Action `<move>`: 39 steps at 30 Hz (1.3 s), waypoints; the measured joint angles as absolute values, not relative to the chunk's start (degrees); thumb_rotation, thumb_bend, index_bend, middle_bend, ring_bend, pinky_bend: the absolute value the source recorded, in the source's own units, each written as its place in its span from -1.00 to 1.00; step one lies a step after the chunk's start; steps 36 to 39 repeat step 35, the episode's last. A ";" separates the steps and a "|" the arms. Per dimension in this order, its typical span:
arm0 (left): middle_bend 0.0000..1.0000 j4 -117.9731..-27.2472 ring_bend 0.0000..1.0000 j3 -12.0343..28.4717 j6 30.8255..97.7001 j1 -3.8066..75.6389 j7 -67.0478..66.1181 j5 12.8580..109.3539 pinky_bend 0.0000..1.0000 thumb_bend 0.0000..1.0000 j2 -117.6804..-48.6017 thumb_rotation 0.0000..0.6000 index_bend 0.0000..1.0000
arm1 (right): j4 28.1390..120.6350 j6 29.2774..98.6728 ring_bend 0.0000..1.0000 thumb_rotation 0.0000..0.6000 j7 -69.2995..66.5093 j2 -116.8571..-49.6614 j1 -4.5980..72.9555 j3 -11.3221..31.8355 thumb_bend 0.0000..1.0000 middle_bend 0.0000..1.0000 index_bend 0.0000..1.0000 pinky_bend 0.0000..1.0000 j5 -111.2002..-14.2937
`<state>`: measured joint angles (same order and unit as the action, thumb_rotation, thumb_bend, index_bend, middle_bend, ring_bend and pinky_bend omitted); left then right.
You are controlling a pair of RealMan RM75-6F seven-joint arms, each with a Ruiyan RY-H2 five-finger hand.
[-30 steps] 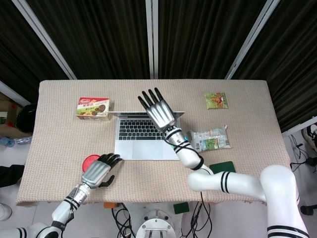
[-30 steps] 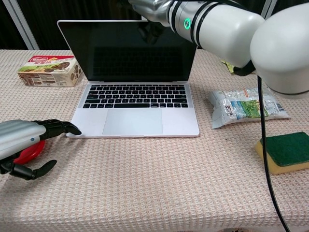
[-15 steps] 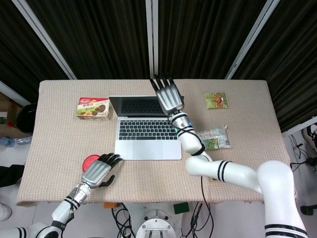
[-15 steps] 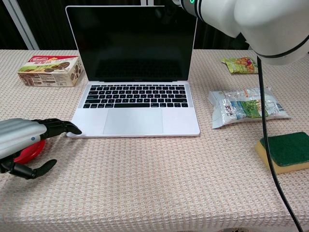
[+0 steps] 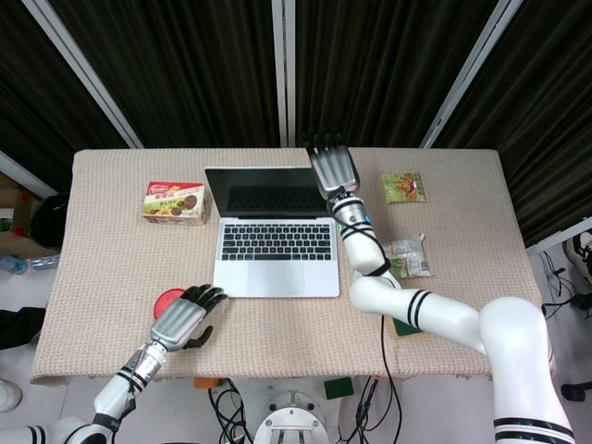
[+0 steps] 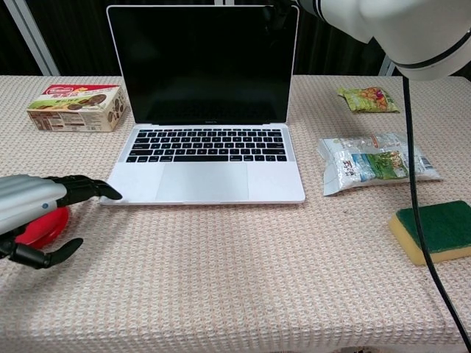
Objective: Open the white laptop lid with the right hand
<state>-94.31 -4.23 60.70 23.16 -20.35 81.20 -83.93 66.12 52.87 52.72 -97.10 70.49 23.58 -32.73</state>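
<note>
The white laptop (image 5: 275, 242) lies open in the middle of the table, its dark screen (image 6: 202, 62) standing nearly upright. My right hand (image 5: 333, 168) is stretched flat with fingers extended at the lid's top right corner, touching its edge; in the chest view only its dark fingers (image 6: 278, 11) show at the top of the frame under the white arm (image 6: 383, 29). My left hand (image 5: 180, 319) rests near the table's front left with fingers loosely apart, holding nothing. One fingertip (image 6: 110, 195) lies at the laptop's front left corner.
A biscuit box (image 5: 174, 203) sits left of the screen. A green snack packet (image 5: 403, 187) and a white-green packet (image 6: 379, 163) lie to the right. A green-yellow sponge (image 6: 434, 230) is at the front right. A red disc (image 6: 40, 226) lies under my left hand.
The lid has swung further open to nearly upright. My right hand moved back and to the right along with its top edge. The left hand stayed put.
</note>
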 measured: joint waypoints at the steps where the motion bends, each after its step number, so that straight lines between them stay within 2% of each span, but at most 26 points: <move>1: -0.84 -94.60 -0.90 -4.24 61.12 23.06 -20.28 81.48 -0.72 -0.05 -83.71 0.61 -0.76 | 67.08 53.11 -1.00 1.00 52.30 -96.68 70.24 23.47 0.35 -1.00 -1.00 -1.00 -33.18; 5: -0.84 -96.57 -0.90 -4.32 64.17 22.25 -19.65 83.41 -0.72 -0.05 -82.13 0.61 -0.76 | 73.04 54.89 -1.00 1.00 50.33 -93.88 68.50 22.77 0.31 -1.00 -1.00 -1.00 -35.86; 9: -0.84 -98.97 -0.90 -4.16 68.19 20.89 -18.36 84.90 -0.72 -0.06 -79.13 0.62 -0.76 | 82.45 58.09 -1.00 1.00 47.53 -89.01 65.00 21.45 0.18 -1.00 -1.00 -1.00 -40.17; 11: -0.84 -99.98 -0.90 -3.79 70.56 19.79 -17.42 84.87 -0.72 -0.07 -76.93 0.62 -0.76 | 87.17 59.94 -1.00 1.00 46.24 -86.25 62.84 20.59 0.07 -1.00 -1.00 -1.00 -42.31; 14: -0.84 -100.75 -0.90 -3.05 73.83 17.77 -15.76 83.59 -0.73 -0.07 -73.28 0.62 -0.76 | 95.52 63.85 -1.00 1.00 43.89 -80.52 57.87 18.38 -0.20 -1.00 -1.00 -1.00 -46.23; 15: -0.84 -100.75 -0.90 -2.79 74.88 17.05 -15.20 82.98 -0.73 -0.07 -72.16 0.62 -0.76 | 98.75 65.65 -1.00 1.00 42.75 -78.00 55.32 17.15 -0.32 -1.00 -1.00 -1.00 -48.05; 19: -0.84 -99.11 -0.90 -1.70 79.39 13.56 -11.97 80.10 -0.74 -0.16 -68.67 0.61 -0.76 | 105.33 71.52 -1.00 1.00 37.83 -70.97 46.14 11.81 -0.53 -1.00 -1.00 -1.00 -55.08; 25: -0.83 -93.72 -0.90 -1.30 83.61 8.45 -5.80 78.01 -0.76 -0.18 -66.97 0.87 -0.76 | 106.54 80.54 -1.00 1.00 26.65 -65.30 32.59 2.42 -0.55 -1.00 -1.00 -1.00 -68.32; 30: -0.84 -92.53 -0.90 -2.66 87.77 4.45 -3.43 79.80 -0.76 -0.18 -66.94 0.90 -0.76 | 101.03 88.55 -1.00 1.00 15.86 -65.04 21.85 -3.91 -0.55 -1.00 -1.00 -1.00 -76.06; 35: -0.84 -91.51 -0.90 -3.80 93.59 1.61 -4.84 84.56 -0.77 -0.18 -69.01 0.91 -0.76 | 95.06 92.69 -1.00 1.00 9.63 -67.02 15.08 -6.36 -0.54 -1.00 -1.00 -1.00 -79.00; 39: -0.84 -91.51 -0.90 -3.80 93.59 1.61 -4.84 84.56 -0.77 -0.18 -69.01 0.91 -0.76 | 95.06 92.69 -1.00 1.00 9.63 -67.02 15.08 -6.36 -0.54 -1.00 -1.00 -1.00 -79.00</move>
